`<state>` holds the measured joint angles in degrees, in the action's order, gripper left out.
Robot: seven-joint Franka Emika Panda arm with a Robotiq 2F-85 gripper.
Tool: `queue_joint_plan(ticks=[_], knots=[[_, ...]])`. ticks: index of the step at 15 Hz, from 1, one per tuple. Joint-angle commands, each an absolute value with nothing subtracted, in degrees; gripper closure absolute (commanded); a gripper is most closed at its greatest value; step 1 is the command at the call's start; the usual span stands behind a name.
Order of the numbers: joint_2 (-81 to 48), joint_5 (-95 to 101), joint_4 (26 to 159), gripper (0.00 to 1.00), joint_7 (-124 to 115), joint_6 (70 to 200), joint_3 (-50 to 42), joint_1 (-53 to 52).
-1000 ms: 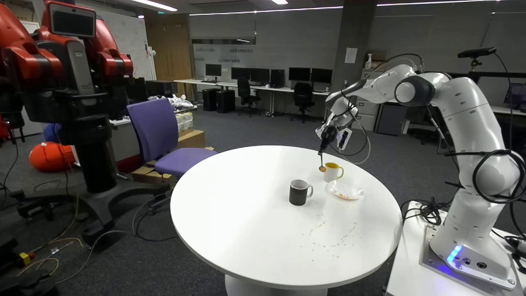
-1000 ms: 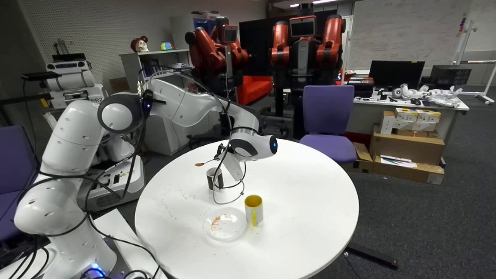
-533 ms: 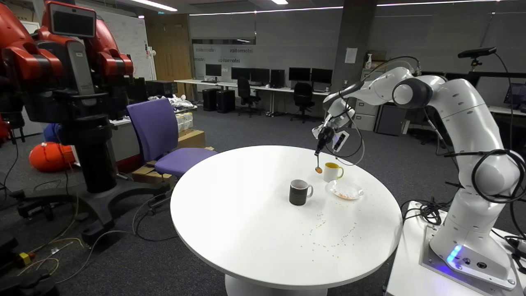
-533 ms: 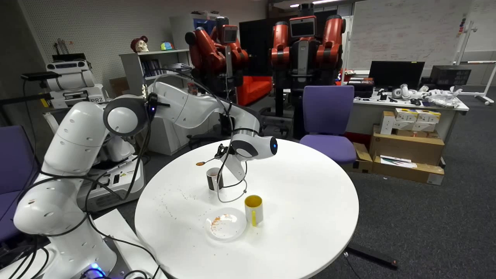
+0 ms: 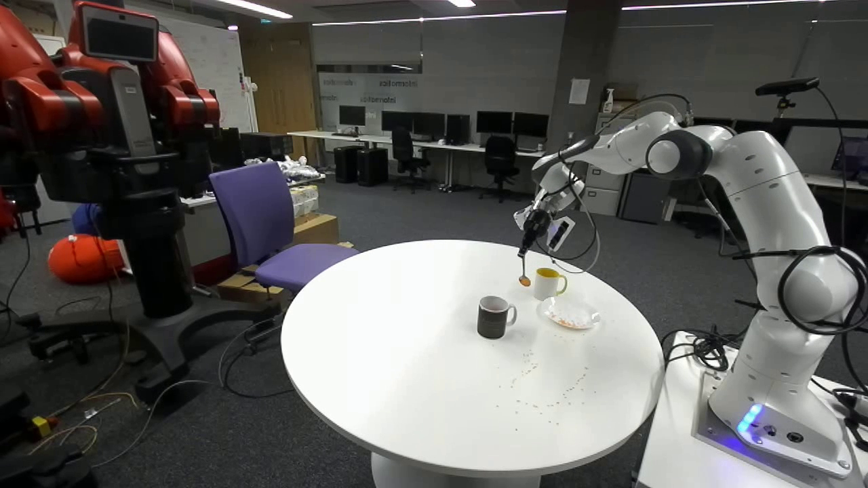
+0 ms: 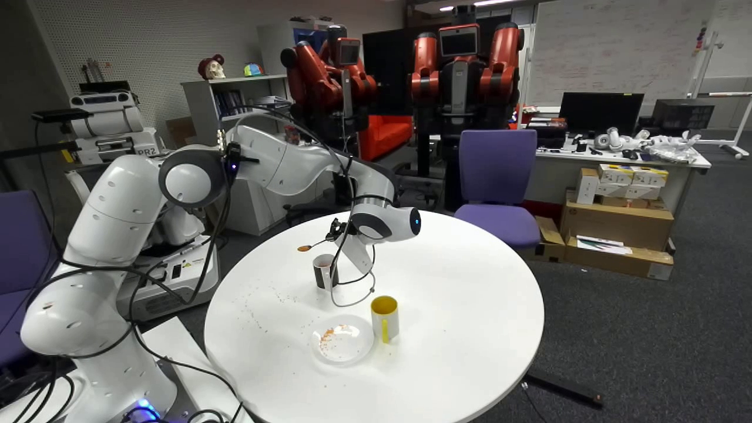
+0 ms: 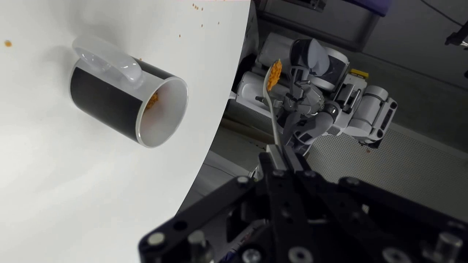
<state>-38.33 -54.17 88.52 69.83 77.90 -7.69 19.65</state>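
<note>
My gripper (image 7: 284,157) is shut on the thin handle of a metal spoon (image 7: 271,109). The spoon's bowl holds orange grains (image 7: 274,75). In both exterior views the spoon (image 5: 524,280) (image 6: 304,248) is held above the table, apart from the mugs. A black and white mug (image 7: 106,98) stands upright on the table, and orange grains show inside it in the wrist view. It also shows in both exterior views (image 5: 491,320) (image 6: 319,276). A white mug with a yellow inside and handle (image 5: 544,288) (image 6: 379,323) stands beside a clear plate (image 6: 365,351) holding some orange bits.
The round white table (image 5: 380,352) has orange grains (image 5: 569,393) scattered on the side near the arm's base. A cable loop (image 6: 352,302) hangs from the wrist near the mugs. A purple chair (image 6: 498,176) stands at the table's edge.
Over the first half second the gripper and spoon shift slightly left and down in an exterior view, and the arm's elbow moves slightly. Since then almost nothing moves. The spoon stays held.
</note>
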Motion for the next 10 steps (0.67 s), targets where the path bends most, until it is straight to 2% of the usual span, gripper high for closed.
queue_joint_plan(ticks=[1,10], knots=[[-38.39,-53.89,88.37,0.97,69.68,77.97,-7.14,20.13],[-38.78,-53.47,87.31,0.99,69.84,77.17,-7.02,20.28]])
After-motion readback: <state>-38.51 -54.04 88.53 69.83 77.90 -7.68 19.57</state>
